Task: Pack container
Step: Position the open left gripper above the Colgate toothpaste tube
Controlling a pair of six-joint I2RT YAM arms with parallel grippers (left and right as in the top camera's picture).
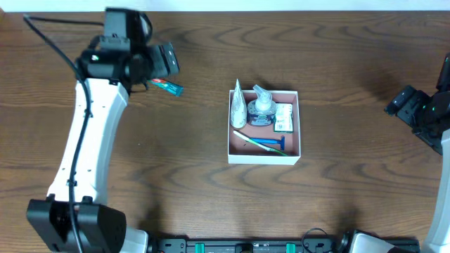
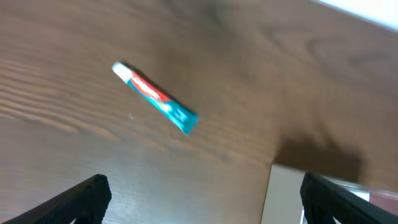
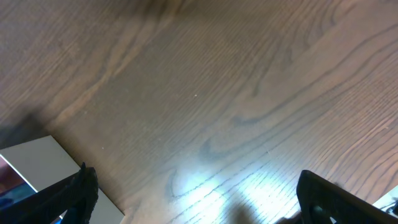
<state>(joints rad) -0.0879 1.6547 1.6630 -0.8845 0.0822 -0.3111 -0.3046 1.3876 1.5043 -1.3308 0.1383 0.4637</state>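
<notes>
The container (image 1: 265, 154) is a white-walled square box with a pink inside, at the table's middle. It holds a white tube, a pump bottle, a small sachet and a blue razor. A toothpaste tube (image 1: 167, 86), white, red and teal, lies on the table to the container's left; it also shows in the left wrist view (image 2: 155, 98). My left gripper (image 1: 166, 62) is open and empty above the table just beside the toothpaste, which lies ahead of its fingers (image 2: 200, 198). My right gripper (image 1: 404, 102) is open and empty at the far right (image 3: 198, 198).
The table is dark brown wood (image 1: 337, 56). A container corner shows at the lower right of the left wrist view (image 2: 283, 196) and at the lower left of the right wrist view (image 3: 37, 162).
</notes>
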